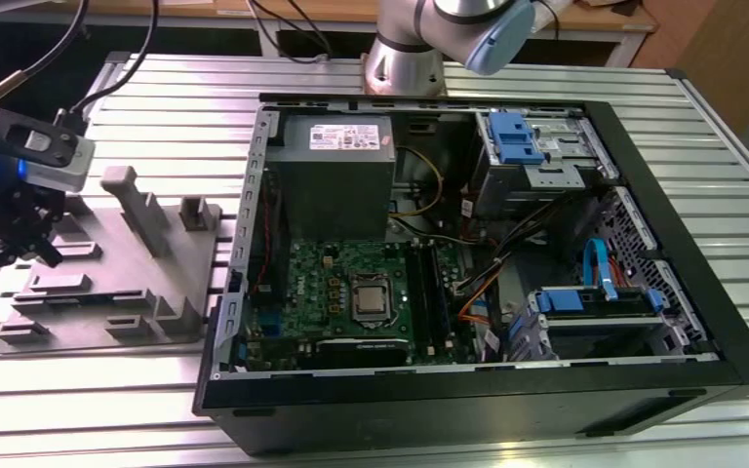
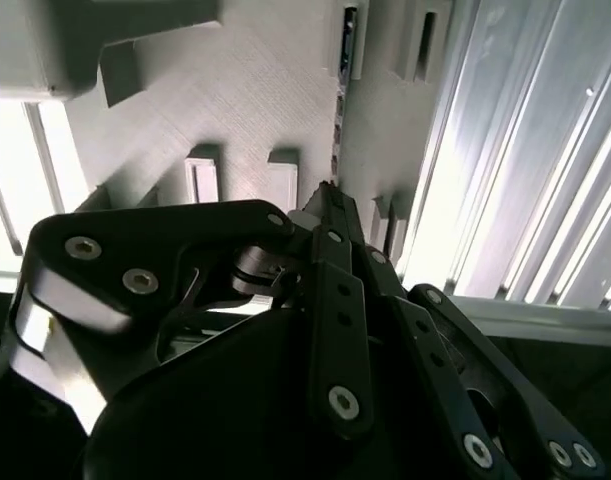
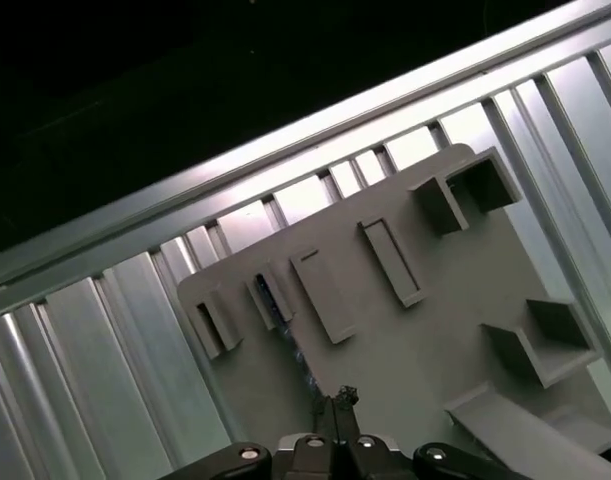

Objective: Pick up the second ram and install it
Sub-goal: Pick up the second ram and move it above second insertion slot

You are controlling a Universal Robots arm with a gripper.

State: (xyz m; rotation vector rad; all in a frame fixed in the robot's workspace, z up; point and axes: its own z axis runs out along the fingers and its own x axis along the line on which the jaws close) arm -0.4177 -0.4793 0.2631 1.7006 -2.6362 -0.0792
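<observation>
Looking over the exterior view, I find my gripper (image 1: 44, 252) at the exterior view's left edge, pointing almost straight down above the grey holder tray (image 1: 114, 258) on the slatted counter (image 1: 192, 78). Its fingers (image 2: 337, 290) are pinched narrow, tips together. The second ram (image 3: 270, 297) stands in a tray slot, apart from the tips. The computer case (image 1: 479, 409) wall borders the tray.

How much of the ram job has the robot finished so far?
Nothing shows as done yet. The gripper is over the grey holder, away from the open computer case. What looks like the second ram sits in one of the holder's slots, close to the gripper. So it is neither picked up nor fitted on the motherboard.
</observation>
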